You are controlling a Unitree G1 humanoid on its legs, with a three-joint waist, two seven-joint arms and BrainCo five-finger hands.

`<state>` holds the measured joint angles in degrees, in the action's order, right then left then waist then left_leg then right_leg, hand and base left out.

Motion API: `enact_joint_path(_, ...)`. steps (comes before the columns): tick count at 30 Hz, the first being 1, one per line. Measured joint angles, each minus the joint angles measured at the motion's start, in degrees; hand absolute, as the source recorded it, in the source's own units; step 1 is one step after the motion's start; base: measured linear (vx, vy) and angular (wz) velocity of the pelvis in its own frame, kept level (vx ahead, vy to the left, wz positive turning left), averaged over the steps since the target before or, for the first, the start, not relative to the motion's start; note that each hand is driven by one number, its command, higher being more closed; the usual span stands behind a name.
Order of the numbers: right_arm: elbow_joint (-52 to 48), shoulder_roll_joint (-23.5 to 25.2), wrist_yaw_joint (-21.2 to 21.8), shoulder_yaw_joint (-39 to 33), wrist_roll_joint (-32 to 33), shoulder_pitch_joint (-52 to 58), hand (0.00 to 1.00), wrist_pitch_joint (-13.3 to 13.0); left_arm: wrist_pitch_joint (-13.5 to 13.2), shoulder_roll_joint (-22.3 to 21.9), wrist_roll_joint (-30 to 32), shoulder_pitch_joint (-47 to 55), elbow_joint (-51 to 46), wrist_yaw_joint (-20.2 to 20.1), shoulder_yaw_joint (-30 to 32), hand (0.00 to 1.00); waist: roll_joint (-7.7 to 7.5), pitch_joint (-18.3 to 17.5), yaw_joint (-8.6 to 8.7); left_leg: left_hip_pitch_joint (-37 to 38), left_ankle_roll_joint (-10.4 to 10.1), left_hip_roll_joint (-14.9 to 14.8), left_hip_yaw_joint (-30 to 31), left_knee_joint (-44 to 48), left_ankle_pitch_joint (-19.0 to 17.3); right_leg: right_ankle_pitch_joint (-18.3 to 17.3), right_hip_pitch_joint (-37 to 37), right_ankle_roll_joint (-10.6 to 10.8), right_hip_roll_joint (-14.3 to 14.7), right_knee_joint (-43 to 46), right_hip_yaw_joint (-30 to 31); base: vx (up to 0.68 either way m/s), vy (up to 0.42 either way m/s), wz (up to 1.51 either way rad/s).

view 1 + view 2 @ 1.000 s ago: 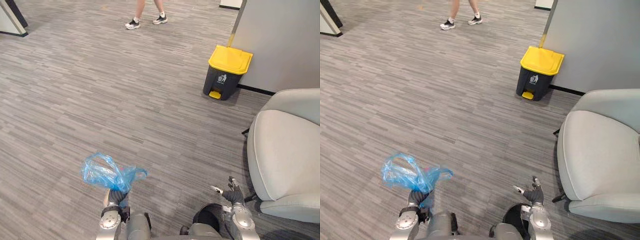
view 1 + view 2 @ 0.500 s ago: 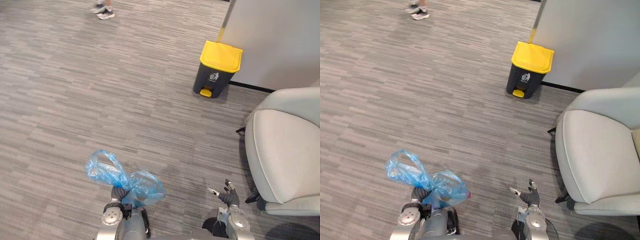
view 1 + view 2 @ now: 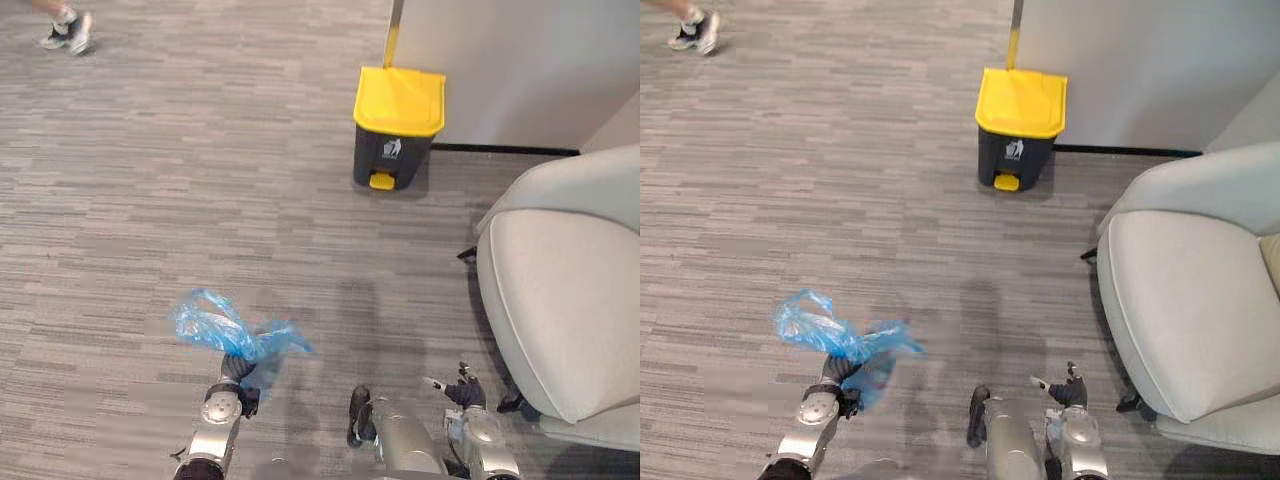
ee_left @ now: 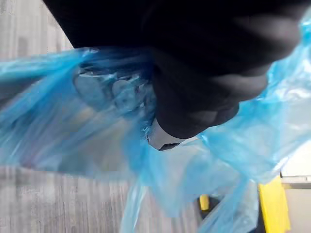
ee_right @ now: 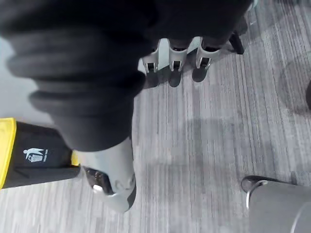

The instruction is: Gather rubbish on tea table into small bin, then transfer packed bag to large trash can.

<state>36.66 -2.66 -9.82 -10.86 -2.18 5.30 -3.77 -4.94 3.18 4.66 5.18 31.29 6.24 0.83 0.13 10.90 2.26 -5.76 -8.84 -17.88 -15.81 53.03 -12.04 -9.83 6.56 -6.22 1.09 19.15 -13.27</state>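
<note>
One yellow-lidded bin (image 3: 398,125) on grey carpet (image 3: 200,200); left robot hand (image 3: 236,369) clutches blue bag (image 3: 215,325), right robot hand (image 3: 462,391) spread.

Silver-grey arms, dark hands.
Black ribbed covers on left hand (image 3: 238,370) and right hand (image 3: 463,392); silver fingers (image 5: 174,54) with dark tips, pale grey thumb (image 5: 115,180).

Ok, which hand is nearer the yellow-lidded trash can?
Right. The right hand, open and empty, is well short of the trash can but nearly in line with it. The left hand, gripping the blue bag, is as far back and off to the left.
</note>
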Motion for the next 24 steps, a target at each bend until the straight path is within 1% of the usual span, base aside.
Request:
enact_joint_path(1, -0.57, 0.43, 0.00, 0.14, 0.05, -0.47, 0.00, -0.18, -0.01, -0.35, -0.05, 0.45, -0.59, 0.00, 0.02, 1.00, -0.23, 0.14, -0.31, -3.92, 1.91, -0.30, 0.12, 1.44, -1.10, -0.77, -1.42, -0.66, 0.56, -1.43, 1.81, 0.25, 0.043, -1.06)
enact_joint_path(2, -0.60, 0.81, -0.01, 0.15, 0.10, -0.77, 0.00, -0.12, 0.05, -0.35, -0.06, 1.01, -0.64, -0.01, 0.11, 1.00, -0.53, 0.19, -1.18, -6.93, 3.42, -0.09, -0.05, -0.61, -2.03, -0.81, -2.26, -0.67, 0.76, -2.44, 3.90, 0.21, 0.089, -0.91)
enact_joint_path(3, -0.62, 1.01, -0.01, 0.13, 0.07, -0.79, 0.00, -0.07, 0.11, -0.35, -0.07, 1.57, -0.82, -0.01, 0.17, 1.00, -0.88, 0.35, -1.94, -8.14, 3.93, 0.37, -0.01, -3.72, -2.34, -1.01, -2.70, -0.36, 0.81, -2.77, 5.60, 0.21, 0.141, -1.04)
enact_joint_path(4, -0.64, 1.14, -0.04, 0.11, 0.05, -0.58, 0.00, 0.05, 0.13, -0.35, -0.07, 2.33, -1.00, 0.00, 0.19, 1.00, -0.93, 0.42, -3.03, -9.65, 3.94, 1.54, 0.68, -9.28, -2.34, -1.45, -3.59, 0.36, 0.57, -3.26, 7.26, 0.19, 0.157, -0.81)
enact_joint_path(5, -0.64, 1.14, -0.07, 0.10, 0.00, -0.31, 0.00, 0.22, 0.13, -0.35, -0.07, 2.63, -1.10, 0.01, 0.20, 1.00, -0.99, 0.44, -3.10, -10.25, 3.93, 2.50, 1.78, -12.72, -2.32, -1.71, -4.04, 0.80, 0.31, -3.43, 8.03, 0.23, 0.206, -0.67)
enact_joint_path(6, -0.60, 1.16, -0.08, -0.10, -0.07, -0.13, 0.00, 0.44, 0.18, -0.41, -0.07, 2.84, -1.13, 0.00, 0.27, 1.00, -1.19, 0.57, -3.12, -10.95, 3.80, 4.60, 3.49, -19.75, -1.98, -2.31, -4.72, 1.81, -0.56, -3.41, 9.52, 0.21, 0.199, -0.45)
enact_joint_path(7, -0.55, 1.14, -0.11, -0.44, -0.11, -0.17, 0.00, 0.45, 0.18, -0.67, -0.07, 2.81, -1.14, 0.01, 0.61, 1.00, -1.24, 0.54, -3.17, -11.11, 3.39, 5.75, 4.33, -23.80, -1.55, -2.74, -4.86, 2.55, -1.07, -3.30, 10.30, 0.32, 0.361, -0.71)
enact_joint_path(8, -0.24, 0.53, -0.19, -1.28, -0.18, -0.43, 0.00, 0.44, 0.18, -1.52, -0.12, 2.83, -1.10, 0.05, 1.84, 1.00, -0.39, 0.13, -3.22, -9.87, 1.71, 7.45, 7.34, -34.46, 0.63, -4.13, -4.44, 4.93, -1.33, -2.37, 12.74, 0.28, 0.344, -0.74)
enact_joint_path(9, 0.20, 0.26, -0.21, -1.41, -0.21, -0.46, 0.00, 0.45, 0.19, -1.59, -0.14, 2.84, -0.80, 0.10, 2.18, 1.00, 0.00, 0.04, -3.32, -9.40, 1.94, 7.68, 7.80, -35.11, 4.29, -4.97, -4.38, 6.06, -1.32, -1.54, 13.97, 0.38, 0.452, -1.01)
enact_joint_path(10, 0.42, 0.70, -0.20, -1.16, -0.25, -0.39, 0.00, 0.72, 0.23, -1.56, -0.25, 2.92, -0.22, 0.17, 2.10, 1.00, -0.51, -0.47, -4.17, -8.75, 3.58, 8.90, 7.12, -34.35, 6.49, -5.98, -4.53, 7.56, -2.33, -1.06, 16.07, 0.36, 0.373, -0.82)
enact_joint_path(11, 0.25, 1.37, -0.19, -1.05, -0.67, 0.44, 0.00, 0.73, 0.32, -0.94, -0.50, 2.86, -0.17, 0.19, 2.09, 1.00, -1.40, -1.03, -4.19, -8.63, 5.06, 10.68, 5.57, -33.57, 4.55, -6.56, -4.60, 9.27, -4.22, -0.80, 17.20, 0.44, 0.409, -0.66)
enact_joint_path(12, 0.12, 1.58, -0.17, -1.06, -0.75, 1.24, 0.00, 0.78, 0.33, -0.74, -0.52, 2.70, -0.25, 0.20, 2.07, 1.00, -3.11, -2.00, -4.07, -8.19, 6.46, 12.13, 3.97, -32.29, 2.50, -7.24, -4.62, 10.61, -6.42, 0.47, 18.10, 0.36, 0.300, -0.38)
enact_joint_path(14, 0.12, 1.76, -0.11, -1.06, -0.86, 1.45, 0.00, 0.95, 0.52, -0.54, -0.53, 2.68, -0.25, 0.27, 1.99, 1.00, -3.46, -2.00, -4.46, -6.37, 7.09, 13.02, 2.07, -31.46, 0.44, -7.74, -3.97, 11.62, -7.59, 4.26, 18.58, 0.32, 0.228, -0.51)
enact_joint_path(15, -0.02, 2.26, -0.09, -0.91, -1.34, 1.30, 0.00, 0.98, 0.72, -0.55, -0.54, 3.49, -0.35, 0.35, 1.84, 1.00, -3.01, -1.82, -4.57, -3.57, 8.79, 13.02, -0.46, -29.76, -1.98, -6.88, -0.11, 13.29, -8.38, 15.49, 18.47, 0.36, 0.212, -0.69)
enact_joint_path(16, -0.03, 2.41, -0.07, -0.30, -1.60, 1.02, 0.00, 1.00, 0.75, -0.45, -0.58, 3.89, -0.39, 0.41, 1.72, 1.00, -2.95, -1.78, -4.57, -2.30, 9.23, 13.01, -1.49, -29.35, -2.89, -5.72, 2.11, 15.21, -8.76, 20.94, 18.45, 0.43, 0.213, -0.65)
enact_joint_path(17, -0.05, 2.53, 0.02, 0.77, -2.41, 0.84, 0.00, 1.15, 1.01, 0.41, -0.62, 4.01, -0.41, 0.49, 0.99, 1.00, -2.96, -1.77, -4.28, -0.47, 10.30, 13.06, -2.54, -28.58, -4.40, -4.32, 6.03, 17.79, -9.50, 30.33, 18.15, 0.36, 0.114, -0.28)
enact_joint_path(18, -0.07, 2.77, 0.01, 1.08, -2.93, 0.72, 0.00, 1.53, 1.26, 0.97, -0.63, 3.65, -0.60, 0.87, 0.83, 1.00, -3.03, -1.71, -4.11, 1.35, 10.54, 13.12, -2.94, -28.63, -5.09, -4.58, 9.37, 17.24, -9.88, 36.79, 17.05, 0.36, 0.081, -0.16)
enact_joint_path(19, -0.09, 2.78, 0.01, 1.31, -2.96, 0.57, 0.00, 1.60, 1.36, 1.24, -0.64, 3.68, -1.05, 1.36, 0.91, 1.00, -2.96, -1.67, -4.00, 2.38, 10.57, 13.08, -2.92, -29.10, -5.36, -4.87, 10.62, 16.66, -9.91, 38.49, 15.73, 0.36, 0.028, -0.10)
enact_joint_path(20, -0.61, 2.81, 0.00, 1.45, -3.03, 0.31, 0.00, 1.62, 1.36, 1.68, -0.65, 3.81, -2.18, 1.73, 1.31, 1.00, -2.81, -1.52, -3.70, 4.93, 10.36, 12.88, -2.88, -30.79, -6.03, -5.80, 12.81, 14.92, -9.82, 39.77, 12.71, 0.29, -0.008, -0.06)
enact_joint_path(21, -1.08, 2.81, -0.01, 1.46, -3.04, 0.14, 0.00, 1.66, 1.35, 1.85, -0.71, 3.75, -2.48, 1.83, 1.47, 1.00, -2.64, -1.42, -3.55, 6.04, 9.88, 12.85, -2.89, -31.68, -6.36, -6.23, 13.78, 14.16, -9.81, 39.58, 11.27, 0.37, -0.042, -0.05)
enact_joint_path(22, -1.86, 2.80, -0.02, 1.58, -3.05, -0.44, 0.00, 1.65, 1.31, 2.25, -0.80, 3.54, -2.63, 2.22, 1.50, 1.00, -2.37, -1.25, -3.09, 7.66, 9.08, 12.81, -2.93, -32.85, -6.90, -6.94, 15.83, 12.97, -9.83, 37.76, 8.97, 0.37, -0.092, 0.01)
enact_joint_path(23, -1.88, 2.68, -0.03, 1.63, -3.09, -1.32, 0.00, 1.65, 1.31, 2.52, -1.34, 3.09, -2.61, 2.63, 1.49, 1.00, -2.81, -1.06, -2.82, 8.92, 8.13, 12.47, -2.94, -33.30, -7.59, -7.37, 17.50, 12.09, -9.84, 33.76, 6.49, 0.37, -0.119, 0.03)
enact_joint_path(24, -1.87, 2.62, -0.04, 1.62, -3.13, -1.59, 0.00, 1.67, 1.30, 2.65, -1.51, 2.70, -2.54, 2.62, 1.48, 1.00, -2.95, -0.90, -2.85, 9.38, 7.60, 12.18, -2.91, -33.30, -8.04, -7.32, 18.23, 11.97, -9.81, 31.32, 5.32, 0.38, -0.183, 0.05)
